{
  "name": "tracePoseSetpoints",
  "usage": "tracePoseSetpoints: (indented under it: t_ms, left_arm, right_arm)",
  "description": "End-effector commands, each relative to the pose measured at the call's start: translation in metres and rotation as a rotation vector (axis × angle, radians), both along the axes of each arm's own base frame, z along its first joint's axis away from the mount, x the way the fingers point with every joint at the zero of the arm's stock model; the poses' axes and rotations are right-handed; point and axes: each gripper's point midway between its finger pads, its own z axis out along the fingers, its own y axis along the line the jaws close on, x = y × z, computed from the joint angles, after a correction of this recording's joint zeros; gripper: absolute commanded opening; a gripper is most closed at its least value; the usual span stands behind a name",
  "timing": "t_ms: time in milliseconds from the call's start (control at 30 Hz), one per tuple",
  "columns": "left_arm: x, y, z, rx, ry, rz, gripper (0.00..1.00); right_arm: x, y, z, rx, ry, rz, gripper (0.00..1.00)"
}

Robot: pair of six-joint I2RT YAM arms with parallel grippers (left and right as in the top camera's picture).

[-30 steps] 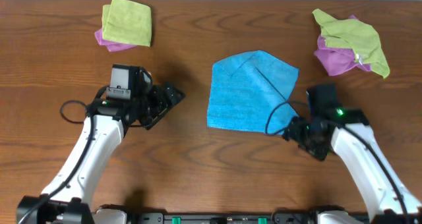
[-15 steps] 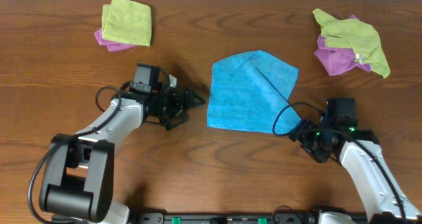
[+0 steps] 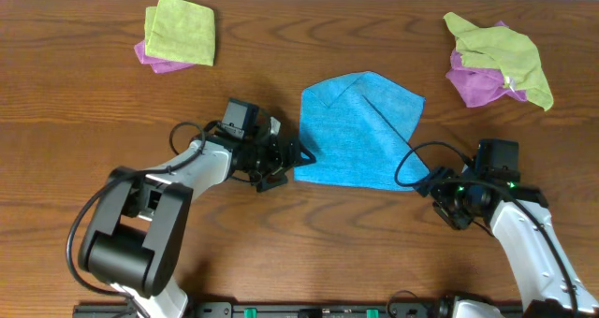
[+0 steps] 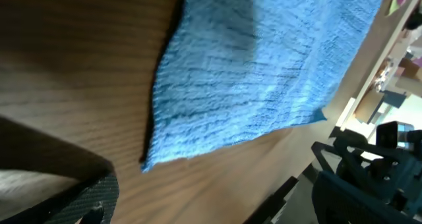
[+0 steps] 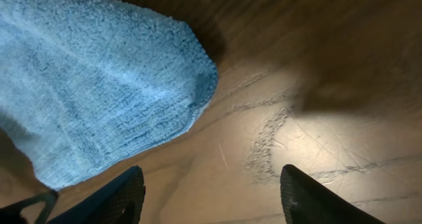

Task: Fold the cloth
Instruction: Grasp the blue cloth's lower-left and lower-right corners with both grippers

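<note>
L hand has swung in to cloth's near-left corner (grip state: can't tell), R hand spread, empty, by near-right corner; cloth flat mid-counter, prob. corner grabs next.

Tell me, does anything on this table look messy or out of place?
The blue cloth lies skewed, one flap folded diagonally across it rather than squarely. Far right, a lime-green cloth sits crumpled over a purple cloth, unlike the neat stack far left.
</note>
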Motion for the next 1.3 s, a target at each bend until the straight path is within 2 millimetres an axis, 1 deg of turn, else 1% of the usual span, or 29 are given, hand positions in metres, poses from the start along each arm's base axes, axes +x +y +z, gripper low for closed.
tracePoseSetpoints:
  t_ms: [0,200,233,267,300,400,433,467,533,600,733,833,900,1067,1167,1267]
  left_arm:
    - [0.003,-0.005,-0.002,-0.002,-0.01,-0.006,0.96]
    - [0.005,-0.019,-0.005,0.002,-0.027,0.0,0.95]
    - [0.005,-0.021,-0.008,0.012,-0.027,0.001,0.96]
    - [0.004,-0.021,-0.011,0.029,-0.026,0.003,1.0]
    - [0.003,-0.022,-0.014,0.037,-0.026,0.0,1.0]
    - [0.0,-0.024,-0.021,0.055,-0.015,-0.002,0.84]
    - [0.0,-0.024,-0.023,0.054,-0.015,-0.004,0.75]
    - [0.001,-0.024,-0.024,0.057,-0.013,-0.001,0.57]
    - [0.002,-0.022,-0.026,0.07,-0.018,0.008,0.39]
    - [0.004,-0.022,-0.026,0.071,-0.026,0.01,0.06]
    - [0.009,-0.025,-0.022,0.055,-0.053,0.011,0.06]
    - [0.011,-0.03,-0.016,0.016,-0.069,-0.003,0.06]
    - [0.014,-0.027,-0.014,0.011,-0.082,-0.004,0.06]
    - [0.021,-0.019,-0.003,-0.023,-0.108,-0.002,0.06]
    - [0.025,-0.015,0.0,-0.033,-0.11,0.008,0.06]
    - [0.024,-0.015,0.002,-0.047,-0.107,0.002,0.06]
  right_arm:
    - [0.0,0.002,0.002,0.016,-0.015,0.011,0.66]
    - [0.0,0.003,0.003,0.024,-0.017,0.013,0.66]
    - [0.0,0.004,0.003,0.028,-0.017,0.014,0.66]
    - [0.0,0.005,0.003,0.036,-0.019,0.016,0.66]
    - [0.0,0.006,0.004,0.038,-0.019,0.017,0.66]
    - [0.0,0.006,0.003,0.038,-0.018,0.017,0.66]
    - [0.0,0.006,0.003,0.038,-0.017,0.017,0.66]
    - [-0.001,0.006,0.003,0.037,-0.016,0.017,0.66]
    - [-0.001,0.006,0.003,0.033,-0.021,0.032,0.66]
    - [-0.001,0.005,0.003,0.028,-0.02,0.033,0.66]
    - [0.0,0.004,0.003,0.014,-0.028,0.053,0.65]
    - [-0.001,-0.004,0.0,-0.035,-0.019,0.048,0.66]
    - [0.0,-0.01,-0.001,-0.069,-0.024,0.041,0.67]
    - [0.012,-0.013,0.001,-0.09,-0.074,0.062,0.66]
    - [0.018,-0.014,0.0,-0.093,-0.091,0.062,0.64]
    - [0.021,-0.008,-0.005,-0.055,-0.086,0.072,0.63]
